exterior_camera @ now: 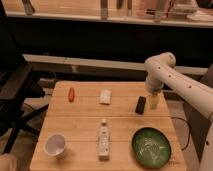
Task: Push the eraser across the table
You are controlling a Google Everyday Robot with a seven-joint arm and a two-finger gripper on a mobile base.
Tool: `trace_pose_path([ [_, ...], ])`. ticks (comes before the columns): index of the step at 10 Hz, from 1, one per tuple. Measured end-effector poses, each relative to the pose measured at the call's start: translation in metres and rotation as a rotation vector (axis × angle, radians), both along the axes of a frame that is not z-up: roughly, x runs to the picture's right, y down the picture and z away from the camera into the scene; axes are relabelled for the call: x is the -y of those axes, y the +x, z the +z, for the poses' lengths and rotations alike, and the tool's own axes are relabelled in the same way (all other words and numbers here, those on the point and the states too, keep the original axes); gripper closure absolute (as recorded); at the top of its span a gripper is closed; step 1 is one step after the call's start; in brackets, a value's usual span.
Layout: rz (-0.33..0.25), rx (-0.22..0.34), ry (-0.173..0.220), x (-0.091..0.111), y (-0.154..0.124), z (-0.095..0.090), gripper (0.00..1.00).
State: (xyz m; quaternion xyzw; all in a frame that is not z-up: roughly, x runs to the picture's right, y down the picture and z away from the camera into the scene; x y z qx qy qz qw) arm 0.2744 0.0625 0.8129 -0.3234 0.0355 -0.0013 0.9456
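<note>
- Table [82, 117]: light-wood planks with visible seams.
- Eraser [141, 104]: small black oblong lying on the right part of the table, toward the far edge.
- Gripper [154, 101]: points down at the table, just beside the eraser on its right. Whether it is open or closed cannot be told.
- White arm [167, 72]: bends in from the right, above the table's far right corner.
- Green bowl [151, 147]: near right corner.
- White bottle [103, 139]: lies near the front centre.
- White cup [55, 145]: front left.
- Whitish block [105, 96]: far centre.
- Small red-orange thing [71, 94]: far left.
</note>
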Motion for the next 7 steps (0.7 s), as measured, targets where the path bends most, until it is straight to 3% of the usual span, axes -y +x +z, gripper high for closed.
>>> trace_pose_path([
  [7, 0.01, -0.003, -0.015, -0.006, 0.0024, 0.0059, 0.2],
])
